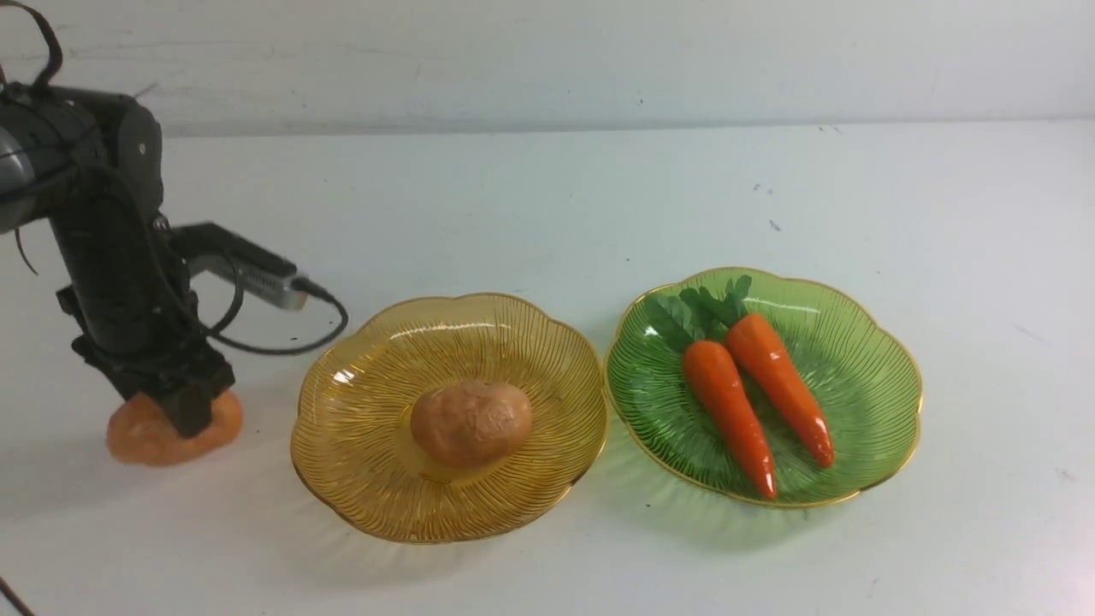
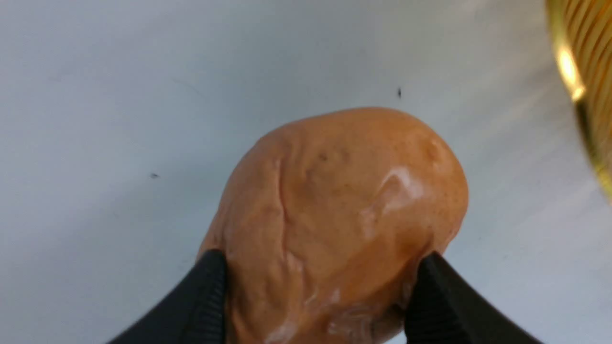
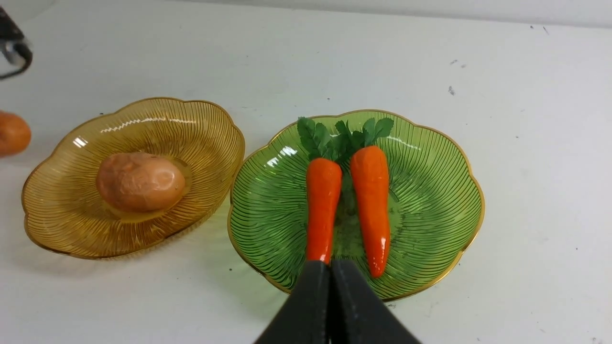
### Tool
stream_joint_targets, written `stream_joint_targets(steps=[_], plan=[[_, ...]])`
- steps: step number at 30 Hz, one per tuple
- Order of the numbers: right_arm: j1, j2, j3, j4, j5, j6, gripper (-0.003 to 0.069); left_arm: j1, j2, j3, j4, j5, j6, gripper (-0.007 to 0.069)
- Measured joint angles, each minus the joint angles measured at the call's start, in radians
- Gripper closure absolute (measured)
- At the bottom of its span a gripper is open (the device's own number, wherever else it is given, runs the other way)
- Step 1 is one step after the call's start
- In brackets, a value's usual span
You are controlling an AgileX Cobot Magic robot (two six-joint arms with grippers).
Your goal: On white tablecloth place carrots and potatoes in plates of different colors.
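- Status: the left gripper (image 1: 186,412) stands low at the lower left of the front view. It is clamped on the loose potato (image 1: 141,436), which is held above the white tablecloth (image 1: 513,214).
- Grip check: in the left wrist view both black fingers (image 2: 201,296) press the flanks of the loose potato near one end. Most of its body projects beyond the tips.
- Judgement: the hold is shallow and off-centre, so the lumpy skin may pivot or slip between the pads. Move slowly, and confirm the potato stays with the claw during travel.
- Target: the amber plate (image 1: 342,479) sits at lower centre of the front view, just right of the gripper. It holds the plated potato (image 1: 470,422) at its middle.
- Clearance: raise the load above the scalloped gold rim before crossing it, as a low approach may tip or push the plate.
- Release point: aim for the bare ribbed area on the left half of the amber plate, beside the plated potato and not on top of it. Lower close to the surface before opening, since a rounded body is likely to roll.
- Do not disturb: the green plate (image 1: 864,385), at centre right, holds both carrots (image 1: 727,411) side by side.
- The right gripper (image 3: 330,296) shows closed and empty in its wrist view, above the near rim of the green plate.
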Motion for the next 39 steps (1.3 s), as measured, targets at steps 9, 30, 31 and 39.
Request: stream_joint_targets(steps=[9,30,31,39], plan=[[0.0,0.0,0.0,0.001,-0.015,0.0,0.0674,-0.06,-0.06,-0.191,-0.383,0.017,-0.182,0.0256],[0.0,-0.162,-0.112,-0.09,0.243,0.017,0.0674,-0.176,0.075,-0.351,-0.381,0.019,-0.216,0.016],[0.0,-0.201,-0.107,-0.115,0.257,0.032,0.0674,-0.176,0.069,-0.356,-0.381,0.019,-0.216,0.0216],[0.0,-0.416,0.105,-0.153,0.027,0.074,0.0674,-0.176,0.026,-0.368,-0.381,0.024,-0.203,0.061]])
